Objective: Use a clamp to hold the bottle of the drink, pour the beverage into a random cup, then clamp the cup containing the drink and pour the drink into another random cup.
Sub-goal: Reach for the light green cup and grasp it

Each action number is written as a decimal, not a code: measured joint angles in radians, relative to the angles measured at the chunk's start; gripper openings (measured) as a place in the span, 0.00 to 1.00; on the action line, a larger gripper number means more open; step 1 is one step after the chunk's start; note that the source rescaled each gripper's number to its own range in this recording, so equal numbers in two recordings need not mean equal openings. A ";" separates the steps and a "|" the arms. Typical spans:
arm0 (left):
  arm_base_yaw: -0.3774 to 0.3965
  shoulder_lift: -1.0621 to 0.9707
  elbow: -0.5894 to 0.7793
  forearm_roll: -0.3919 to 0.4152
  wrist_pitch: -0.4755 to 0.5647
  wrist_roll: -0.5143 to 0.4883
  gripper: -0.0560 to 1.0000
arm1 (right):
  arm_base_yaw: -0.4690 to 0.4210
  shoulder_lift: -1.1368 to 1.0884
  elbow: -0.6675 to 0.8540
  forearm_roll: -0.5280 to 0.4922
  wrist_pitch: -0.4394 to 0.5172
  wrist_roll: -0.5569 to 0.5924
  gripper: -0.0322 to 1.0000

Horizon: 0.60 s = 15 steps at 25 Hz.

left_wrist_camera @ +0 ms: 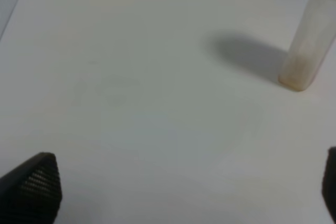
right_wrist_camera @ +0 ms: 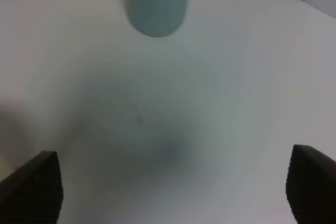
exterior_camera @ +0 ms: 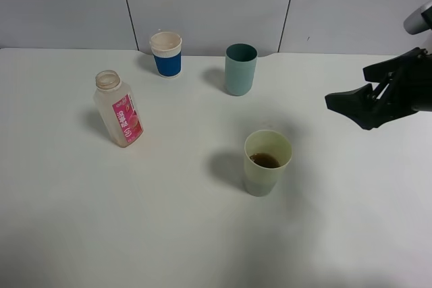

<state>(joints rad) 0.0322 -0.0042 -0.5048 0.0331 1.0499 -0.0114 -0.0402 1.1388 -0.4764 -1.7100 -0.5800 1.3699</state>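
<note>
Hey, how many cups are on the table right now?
3: a blue-banded paper cup at the back, a teal tumbler to its right, and a yellow-green tumbler nearer the front. None appears hidden.

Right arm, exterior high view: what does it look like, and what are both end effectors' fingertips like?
The right arm is black and angular, with a pale grey rounded part above it. The right end effector and left end effector have black fingers with finely ridged pads.
</note>
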 joint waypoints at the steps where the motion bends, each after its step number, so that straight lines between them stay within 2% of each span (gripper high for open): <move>1: 0.000 0.000 0.000 0.000 0.000 0.000 1.00 | -0.001 0.000 0.000 0.000 -0.026 0.007 0.55; 6: 0.000 0.000 0.000 0.000 0.000 0.000 1.00 | -0.001 0.000 0.021 -0.001 -0.111 0.014 0.55; 15: 0.000 0.000 0.000 0.000 0.000 0.000 1.00 | 0.008 0.000 0.111 -0.001 -0.139 -0.031 0.55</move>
<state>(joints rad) 0.0322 -0.0042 -0.5048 0.0331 1.0499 -0.0114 -0.0324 1.1388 -0.3653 -1.7108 -0.7187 1.3386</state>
